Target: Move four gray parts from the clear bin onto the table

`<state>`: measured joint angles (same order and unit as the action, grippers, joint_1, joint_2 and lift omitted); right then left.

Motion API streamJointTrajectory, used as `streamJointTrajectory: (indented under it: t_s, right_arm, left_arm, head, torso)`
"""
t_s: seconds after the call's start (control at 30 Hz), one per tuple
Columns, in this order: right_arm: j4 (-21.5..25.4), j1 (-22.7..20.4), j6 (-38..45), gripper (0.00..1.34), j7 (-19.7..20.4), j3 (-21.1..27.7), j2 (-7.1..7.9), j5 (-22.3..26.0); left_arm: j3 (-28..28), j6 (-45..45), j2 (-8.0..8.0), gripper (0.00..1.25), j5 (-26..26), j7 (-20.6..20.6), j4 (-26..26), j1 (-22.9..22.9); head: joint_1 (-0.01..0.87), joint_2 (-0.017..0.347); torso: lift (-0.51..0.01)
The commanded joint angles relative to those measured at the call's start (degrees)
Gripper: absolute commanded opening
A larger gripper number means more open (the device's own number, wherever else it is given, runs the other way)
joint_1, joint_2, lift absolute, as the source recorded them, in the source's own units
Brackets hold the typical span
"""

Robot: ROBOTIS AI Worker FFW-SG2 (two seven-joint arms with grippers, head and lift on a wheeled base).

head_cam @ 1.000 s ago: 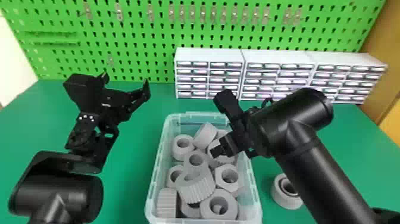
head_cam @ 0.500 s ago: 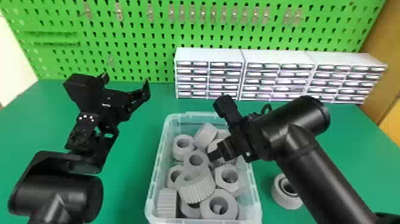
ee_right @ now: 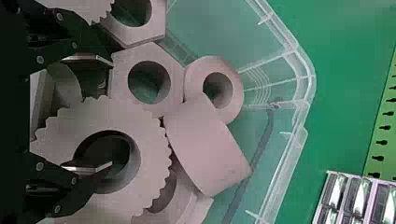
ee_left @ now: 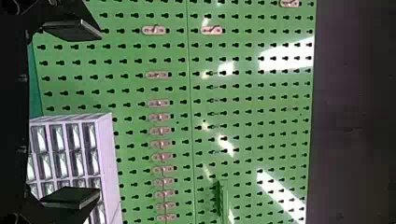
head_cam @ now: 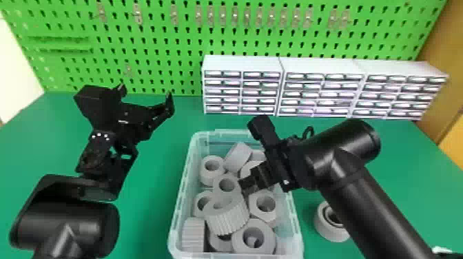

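I see a glossy clear plastic bin, matt gray parts, some smooth, some ridged. Pegboard has a glossy finish. Table looks smooth, low sheen. Drawers look plastic, fronts shiny.

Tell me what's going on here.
The robot's right claw is down in the clear bin with its fingers open, one over the hole of a toothed gray part, probably lining up a pick. Another gray part lies on the table, right of the bin. The left claw is parked open, left of the bin.
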<state>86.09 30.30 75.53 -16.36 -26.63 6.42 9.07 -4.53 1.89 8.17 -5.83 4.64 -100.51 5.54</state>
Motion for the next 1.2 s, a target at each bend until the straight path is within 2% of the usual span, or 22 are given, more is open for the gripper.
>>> streamJointTrajectory:
  t_s: [0.0, 0.83, 0.9, 1.07, 1.17]
  right_arm:
    - [-0.48, -0.24, -0.64, 0.82, -0.07, 0.18, 0.00, 0.07]
    - [-1.71, -0.32, -3.81, 0.79, -0.78, -0.79, 0.00, 0.07]
    - [-1.71, -0.32, -3.81, 0.74, -0.78, -0.88, 0.00, -0.02]
    - [-1.63, -0.15, -3.81, 0.47, -0.78, -1.76, -0.18, -1.78]
    - [-1.54, -0.24, -3.81, 0.37, -0.78, -1.84, -0.26, -2.48]
  left_arm:
    - [0.05, 0.04, 0.00, 1.14, 0.03, 0.02, 0.05, 0.00]
    - [-0.04, -0.04, 0.00, 1.14, 0.03, 0.02, 0.14, 0.00]
    - [-0.04, -0.04, 0.00, 1.14, 0.03, 0.02, 0.14, -0.09]
    - [0.05, -0.04, 0.00, 1.14, -0.06, 0.02, 0.14, -0.09]
    - [0.05, -0.04, 0.00, 1.14, -0.06, -0.07, 0.14, -0.09]
  head:
    - [0.678, 0.034]
    - [0.678, 0.034]
    - [0.678, 0.034]
    - [0.678, 0.034]
    - [0.678, 0.034]
  torso:
    - [-0.050]
    - [-0.050]
    - [-0.050]
    - [-0.050]
    - [-0.050]
